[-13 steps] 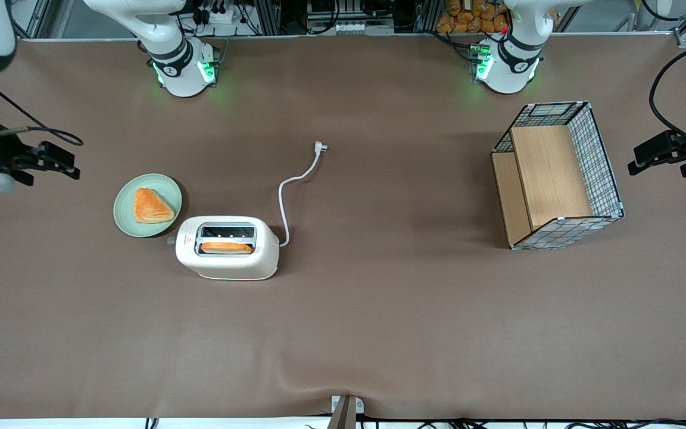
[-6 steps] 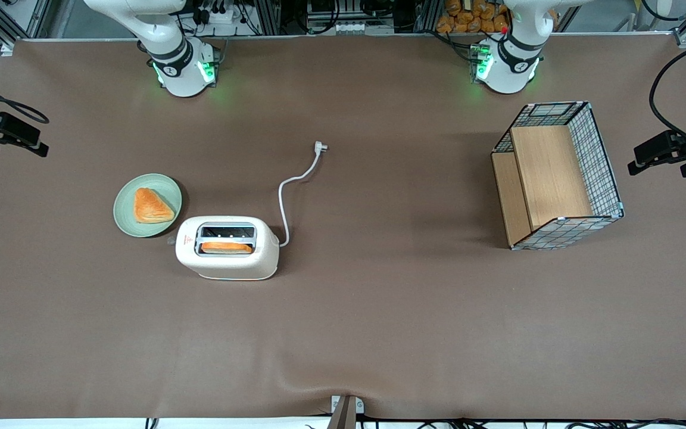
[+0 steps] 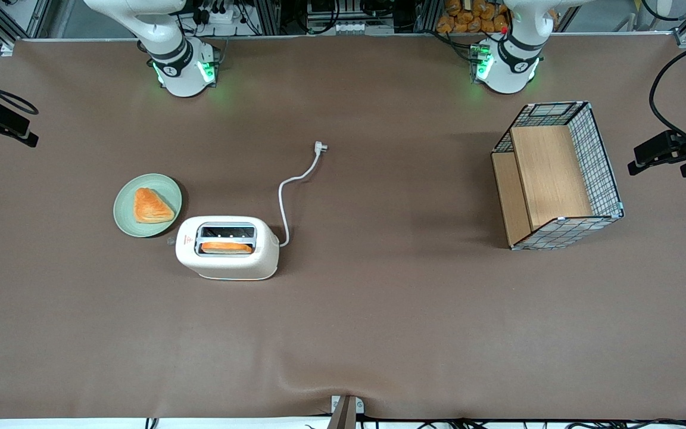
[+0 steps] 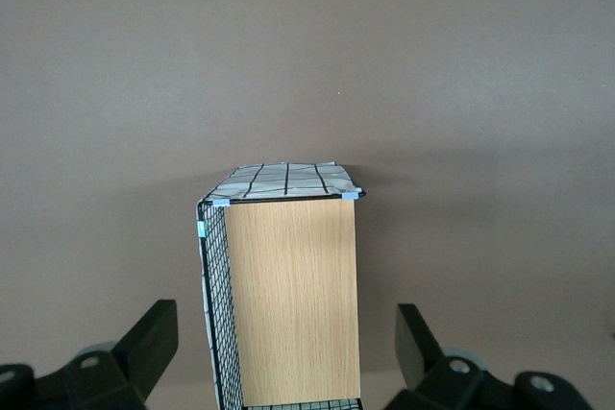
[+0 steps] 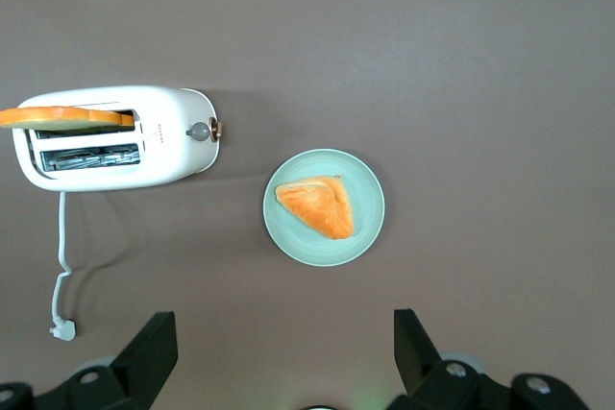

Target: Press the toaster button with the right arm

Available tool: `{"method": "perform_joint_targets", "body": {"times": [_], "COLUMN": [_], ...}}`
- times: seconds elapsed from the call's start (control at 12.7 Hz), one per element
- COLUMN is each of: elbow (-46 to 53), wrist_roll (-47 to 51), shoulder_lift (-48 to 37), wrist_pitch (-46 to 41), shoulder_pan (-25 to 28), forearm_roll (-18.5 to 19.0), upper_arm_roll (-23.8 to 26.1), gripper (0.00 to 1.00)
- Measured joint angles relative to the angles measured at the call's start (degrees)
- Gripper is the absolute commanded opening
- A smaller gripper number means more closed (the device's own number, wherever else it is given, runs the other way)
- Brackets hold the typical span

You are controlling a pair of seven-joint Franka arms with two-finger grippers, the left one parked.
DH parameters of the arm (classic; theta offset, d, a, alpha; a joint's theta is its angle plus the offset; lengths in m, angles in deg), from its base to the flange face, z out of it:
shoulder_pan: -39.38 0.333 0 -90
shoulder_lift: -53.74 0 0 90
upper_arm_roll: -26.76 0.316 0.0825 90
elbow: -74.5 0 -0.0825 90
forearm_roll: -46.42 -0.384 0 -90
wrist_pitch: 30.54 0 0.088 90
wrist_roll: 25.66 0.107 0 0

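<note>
Only the right wrist view shows the button, a small grey nub on the rounded cream toaster's narrow end facing the smooth green plate. The gripper hangs high at the working arm's end of the table, well apart, fingers spread wide.
</note>
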Motion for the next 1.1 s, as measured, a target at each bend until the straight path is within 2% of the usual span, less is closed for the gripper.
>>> {"method": "perform_joint_targets", "body": {"times": [1.1], "elbow": [0.00], "wrist_roll": [0.11], "shoulder_lift": [0.66], "wrist_pitch": [0.10], "shoulder_pan": [0.00], "forearm_roll": [0.31], "upper_arm_roll": [0.07], "gripper": [1.00]}}
